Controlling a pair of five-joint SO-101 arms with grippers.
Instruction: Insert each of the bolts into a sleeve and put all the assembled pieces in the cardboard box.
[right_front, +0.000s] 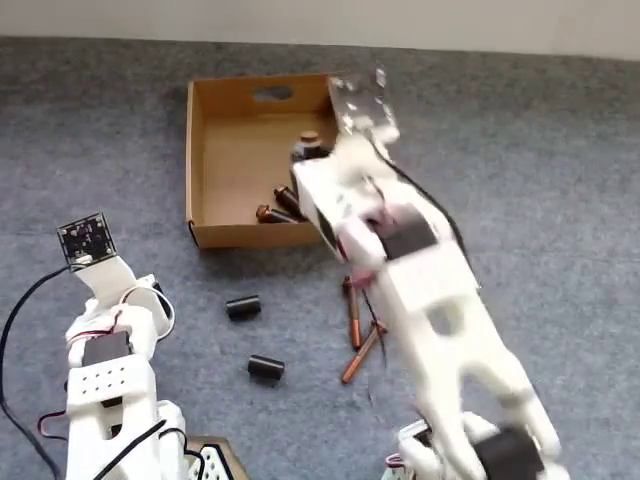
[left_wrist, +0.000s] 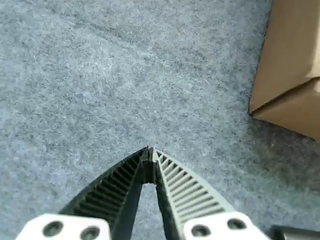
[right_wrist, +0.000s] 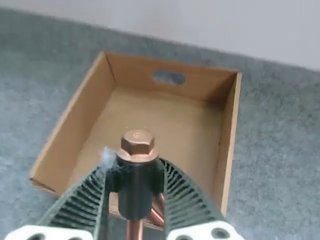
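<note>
Starting with the high view, we judge the step in hand to be the drop-off: the right gripper (right_front: 308, 165) hangs over the box (right_front: 196, 160) with a held piece (right_front: 309, 142) in it. At least one finished piece (right_front: 278, 208) already lies on the box floor. Out on the carpet (right_front: 540, 180) we see a loose sleeve (right_front: 243, 306), a second sleeve (right_front: 266, 367) and two bolts (right_front: 353, 318) lying close together, so we reckon the job is roughly half done.

Turning to the left wrist view, the left gripper (left_wrist: 149, 152) is pinched tip to tip on nothing, above bare carpet, with a corner of the box nearby.

From the right wrist view, the right gripper is parted only as wide as the black sleeve (right_wrist: 134, 187) it clamps. The copper bolt head (right_wrist: 136, 144) stands out of the sleeve's end, and the open box lies beyond it.

Next, we think, the jaws must open over the box floor, low enough that the piece does not bounce out. After that, a loose bolt and sleeve need pairing.
</note>
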